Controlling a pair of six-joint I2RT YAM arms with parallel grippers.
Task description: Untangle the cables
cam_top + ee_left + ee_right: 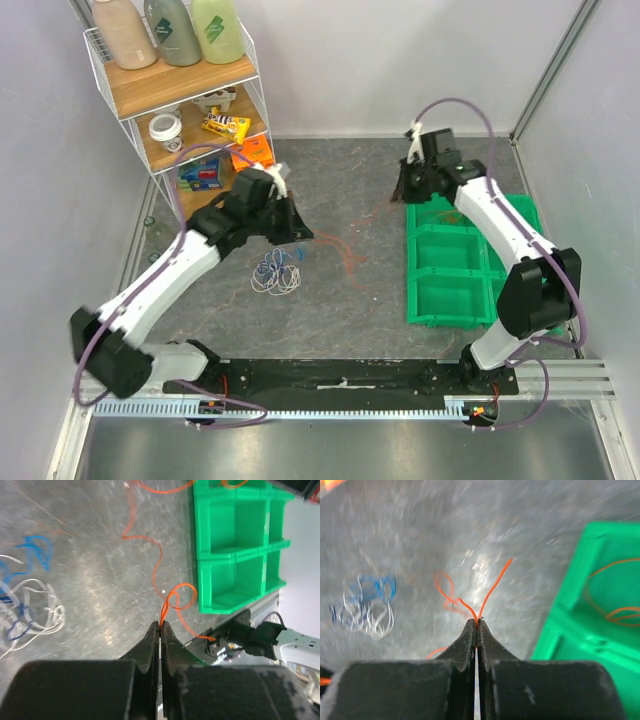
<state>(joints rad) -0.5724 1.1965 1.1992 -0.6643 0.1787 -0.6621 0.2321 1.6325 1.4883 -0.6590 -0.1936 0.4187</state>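
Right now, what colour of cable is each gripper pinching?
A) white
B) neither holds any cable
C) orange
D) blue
C: in each wrist view, the left gripper and the right gripper are shut on an orange cable, while the blue and white cables lie loose on the table.
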